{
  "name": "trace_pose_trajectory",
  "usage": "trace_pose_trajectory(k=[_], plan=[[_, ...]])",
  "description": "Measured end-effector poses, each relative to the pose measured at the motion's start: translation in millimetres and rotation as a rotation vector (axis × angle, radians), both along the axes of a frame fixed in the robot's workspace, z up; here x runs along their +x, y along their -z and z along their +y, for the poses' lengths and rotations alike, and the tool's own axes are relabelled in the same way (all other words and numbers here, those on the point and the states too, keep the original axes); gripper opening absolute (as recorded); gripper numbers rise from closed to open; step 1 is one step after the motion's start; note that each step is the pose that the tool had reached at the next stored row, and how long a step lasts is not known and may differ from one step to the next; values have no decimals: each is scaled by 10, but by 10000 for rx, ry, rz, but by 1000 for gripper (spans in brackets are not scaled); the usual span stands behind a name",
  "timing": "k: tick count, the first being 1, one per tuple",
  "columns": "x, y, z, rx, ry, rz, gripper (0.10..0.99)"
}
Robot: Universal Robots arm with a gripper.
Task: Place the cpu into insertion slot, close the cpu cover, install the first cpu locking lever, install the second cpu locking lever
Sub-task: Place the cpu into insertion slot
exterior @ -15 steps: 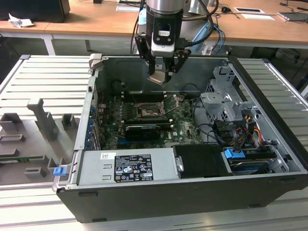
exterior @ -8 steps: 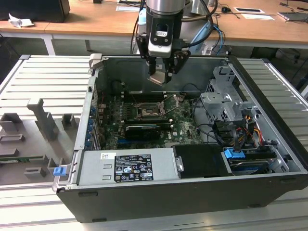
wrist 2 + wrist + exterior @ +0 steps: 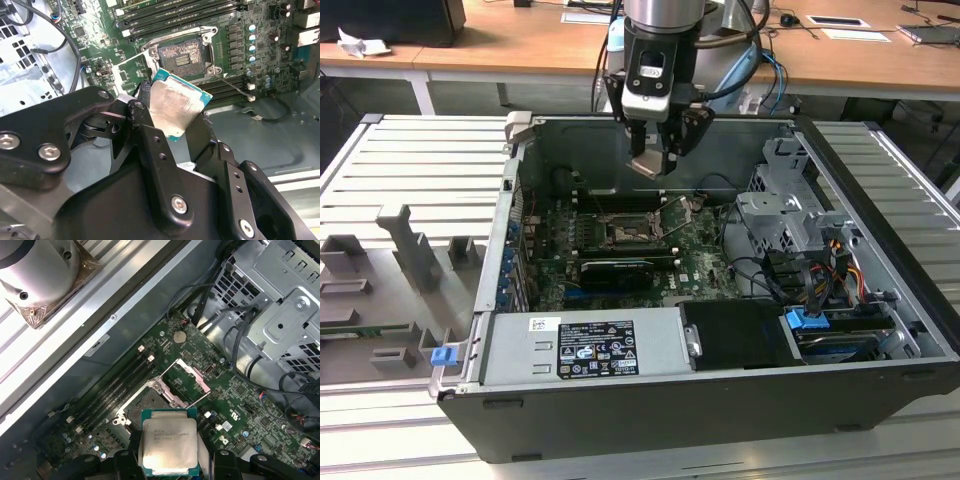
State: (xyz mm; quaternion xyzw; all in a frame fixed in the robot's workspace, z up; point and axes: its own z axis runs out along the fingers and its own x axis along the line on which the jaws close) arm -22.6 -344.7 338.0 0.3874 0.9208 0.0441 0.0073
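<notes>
A slatted grey metal table [image 3: 420,160], an open computer case [image 3: 670,410] and grey plastic fixtures [image 3: 415,250] directly on it.

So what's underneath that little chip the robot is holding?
Below the chip, held up in the jaws, sits the open dark socket on the green board, its metal cover flipped up beside it. In the first wrist view the chip hides part of the socket.

We see a robotics lab: an open computer case [image 3: 670,410] lies on a ribbed metal tabletop [image 3: 420,150], grey fixtures [image 3: 415,250] at the exterior view's left of the case, wooden desks [image 3: 520,42] with papers [image 3: 848,34] behind it.
</notes>
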Motion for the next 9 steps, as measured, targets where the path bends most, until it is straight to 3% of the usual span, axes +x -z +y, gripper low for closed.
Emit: trace_pose_trajectory(k=[6, 9], plan=[[2, 39, 0, -1, 62, 40, 525], [2, 80, 0, -1, 69, 99, 525]])
